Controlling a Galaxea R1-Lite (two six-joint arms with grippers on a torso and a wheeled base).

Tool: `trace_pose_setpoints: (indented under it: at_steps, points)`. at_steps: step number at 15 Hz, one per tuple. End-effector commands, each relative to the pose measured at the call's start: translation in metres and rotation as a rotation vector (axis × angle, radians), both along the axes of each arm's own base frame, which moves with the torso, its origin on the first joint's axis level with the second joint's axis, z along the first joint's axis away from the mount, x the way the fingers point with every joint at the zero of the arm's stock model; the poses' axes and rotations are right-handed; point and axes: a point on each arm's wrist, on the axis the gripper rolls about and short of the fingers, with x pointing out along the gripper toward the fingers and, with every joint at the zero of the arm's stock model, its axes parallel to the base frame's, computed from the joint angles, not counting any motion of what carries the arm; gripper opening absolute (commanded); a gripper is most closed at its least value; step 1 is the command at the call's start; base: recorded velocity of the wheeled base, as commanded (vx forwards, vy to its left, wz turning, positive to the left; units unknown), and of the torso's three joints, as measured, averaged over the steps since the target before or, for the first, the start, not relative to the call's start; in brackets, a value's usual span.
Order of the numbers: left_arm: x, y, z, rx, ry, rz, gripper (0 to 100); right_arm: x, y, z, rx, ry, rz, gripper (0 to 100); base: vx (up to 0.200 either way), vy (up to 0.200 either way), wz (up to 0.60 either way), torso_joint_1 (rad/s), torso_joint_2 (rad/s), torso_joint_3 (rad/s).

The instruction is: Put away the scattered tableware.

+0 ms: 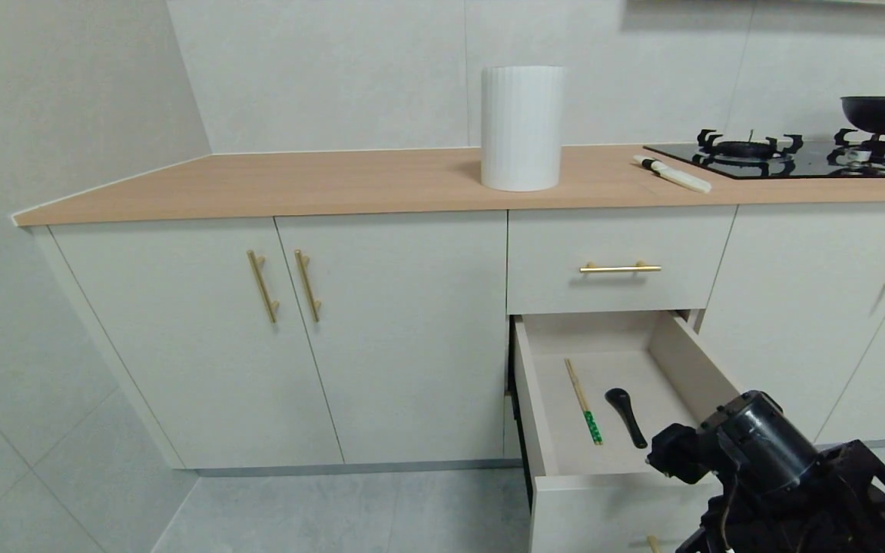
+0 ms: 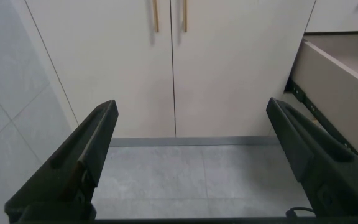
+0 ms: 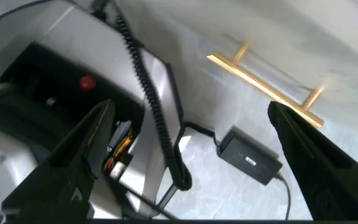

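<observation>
The drawer [image 1: 542,430] below the counter stands pulled out. Inside it lie a pair of chopsticks [image 1: 582,401] with green ends and a black spoon [image 1: 626,417], side by side. A cream-handled utensil [image 1: 671,173] rests on the wooden counter [image 1: 296,184] beside the stove. My left gripper [image 2: 191,168] is open and holds nothing; it hangs low over the floor, facing the cabinet doors, with the drawer's side [image 2: 334,81] off to one side. My right gripper [image 3: 191,162] is open too, down near a gold handle [image 3: 266,81] on a white front panel. My right arm [image 1: 757,453] sits by the drawer's front right corner.
A tall white ribbed container [image 1: 523,127] stands on the counter above the drawers. A gas hob [image 1: 788,157] with a black pan [image 1: 884,114] is at the right. A shut drawer with a gold handle [image 1: 619,268] sits above the pulled-out one. Grey floor tiles [image 1: 335,514] lie to the left.
</observation>
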Motion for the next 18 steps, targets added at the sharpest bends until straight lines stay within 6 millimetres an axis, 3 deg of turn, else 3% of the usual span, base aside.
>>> trace_pose_setpoints:
  at_steps: [1, 12, 18]
  points:
    - [0.0, 0.0, 0.0, -0.001, 0.001, 0.001, 100, 0.013, -0.004, -0.008, -0.018, 0.026, -0.048, 100, 0.0, 0.0, 0.0, 0.0, 0.0, 0.0]
    - [0.0, 0.0, 0.0, -0.001, 0.001, 0.001, 100, 0.064, -0.045, -0.017, -0.021, 0.022, -0.278, 100, 0.0, 0.0, 0.0, 0.0, 0.0, 0.0]
    - [0.0, 0.0, 0.0, -0.001, 0.001, 0.001, 100, 0.096, -0.04, -0.024, -0.011, 0.003, -0.302, 100, 0.0, 0.0, 0.0, 0.0, 0.0, 0.0]
